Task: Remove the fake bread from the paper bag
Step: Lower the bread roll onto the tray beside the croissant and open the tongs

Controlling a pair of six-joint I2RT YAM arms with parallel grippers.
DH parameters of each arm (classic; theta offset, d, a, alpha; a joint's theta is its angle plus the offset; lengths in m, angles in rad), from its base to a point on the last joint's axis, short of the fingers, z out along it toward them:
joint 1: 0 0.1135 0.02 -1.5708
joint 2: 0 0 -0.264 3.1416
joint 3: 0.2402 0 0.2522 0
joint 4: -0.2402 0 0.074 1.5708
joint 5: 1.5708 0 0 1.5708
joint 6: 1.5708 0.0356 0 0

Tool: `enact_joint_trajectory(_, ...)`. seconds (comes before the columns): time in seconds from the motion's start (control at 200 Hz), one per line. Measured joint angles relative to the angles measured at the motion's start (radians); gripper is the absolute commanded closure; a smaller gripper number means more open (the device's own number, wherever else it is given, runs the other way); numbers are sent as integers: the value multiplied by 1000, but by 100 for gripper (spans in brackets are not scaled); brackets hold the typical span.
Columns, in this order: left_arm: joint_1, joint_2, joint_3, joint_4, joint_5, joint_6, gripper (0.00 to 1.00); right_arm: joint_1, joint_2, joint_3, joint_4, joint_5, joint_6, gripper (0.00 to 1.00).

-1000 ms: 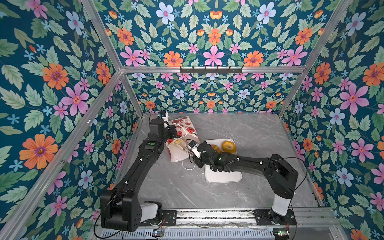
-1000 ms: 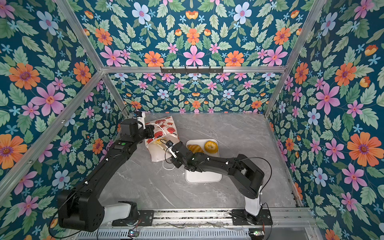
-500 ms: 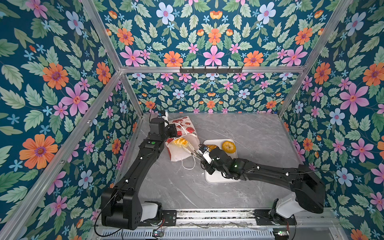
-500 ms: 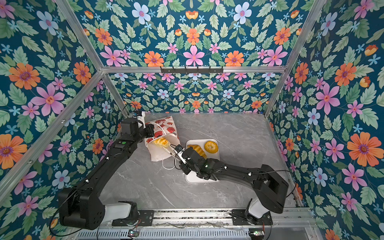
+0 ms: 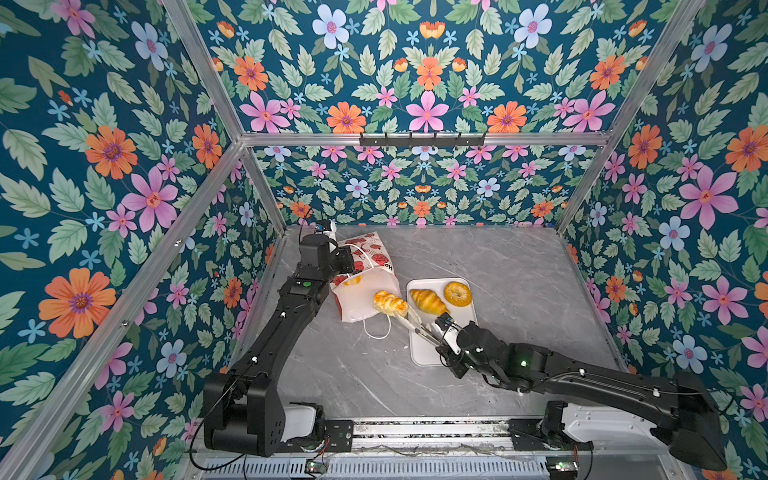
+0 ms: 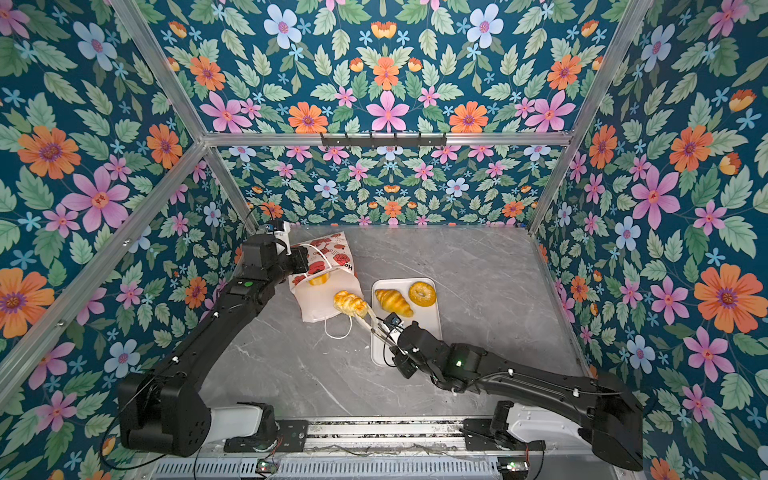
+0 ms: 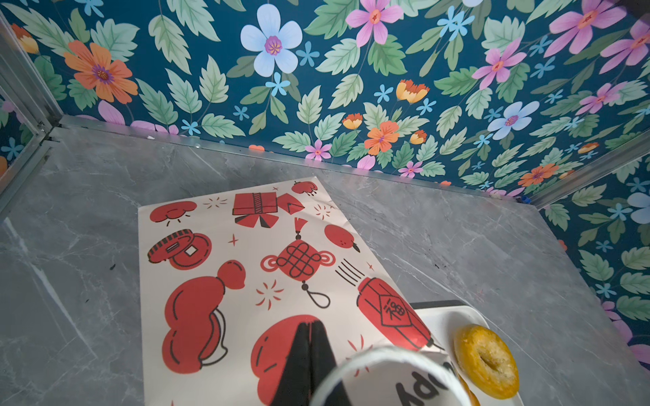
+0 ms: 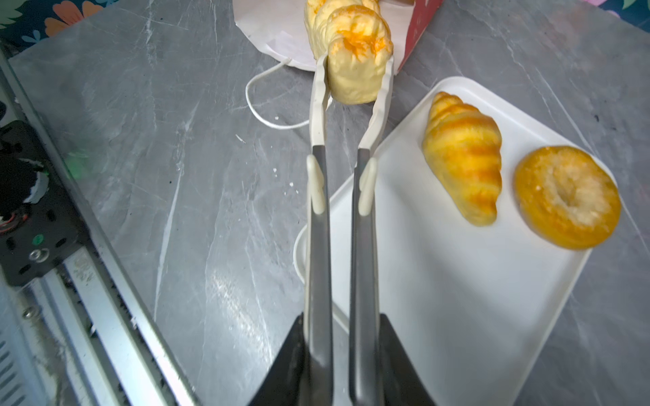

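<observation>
Over the last second the ridged pale-yellow toy pastry [image 5: 390, 303] comes out of the white paper bag with red printed pictures [image 5: 359, 299]. One second earlier the tips of the grey metal tongs with white tips [image 5: 409, 322] are inside the bag mouth. The pastry now sits outside it, over the bag's white lip and just beside the white rectangular tray [image 5: 428, 353]. This piece therefore counts as extracted, and transfer to the tray is the likely next step. The tray already carries a golden ridged croissant [image 5: 428, 301] and a golden ring bagel [image 5: 457, 294]. Another yellow piece [image 5: 352, 279] shows inside the bag, so the task is not complete. The right tool [image 8: 343, 362] is clamped on the tongs handles, and the tongs tips pinch the pastry from both sides. The right arm, folded a second ago, now lies low and stretched across the grey marbled table [image 5: 353, 374]. The left arm keeps its pose along the table's left edge. The left tool [image 5: 349, 262] is closed at the bag's upper edge; whether on paper or cord cannot be told.
</observation>
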Motion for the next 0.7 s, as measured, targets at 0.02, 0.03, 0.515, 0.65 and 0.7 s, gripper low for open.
enact_joint_trajectory(0.02, 0, 0, 0, 0, -1, 2, 100, 2, -22, -8, -12, -1, 6, 76)
enact_joint_trajectory(0.03, 0, 0, 0, 0, -1, 4, 100, 3, -35, -13, -20, -1, 11, 76)
enact_joint_trajectory(0.515, 4, -3, -3, -1, -16, 13, 100, 40, -299, -108, -312, 54, 203, 76)
enact_joint_trajectory(0.65, 4, -5, -3, -1, -16, 14, 100, 66, -275, -108, -345, 94, 244, 76)
enact_joint_trajectory(0.7, 4, -5, -3, -1, -16, 16, 100, 68, -271, -113, -349, 98, 264, 76)
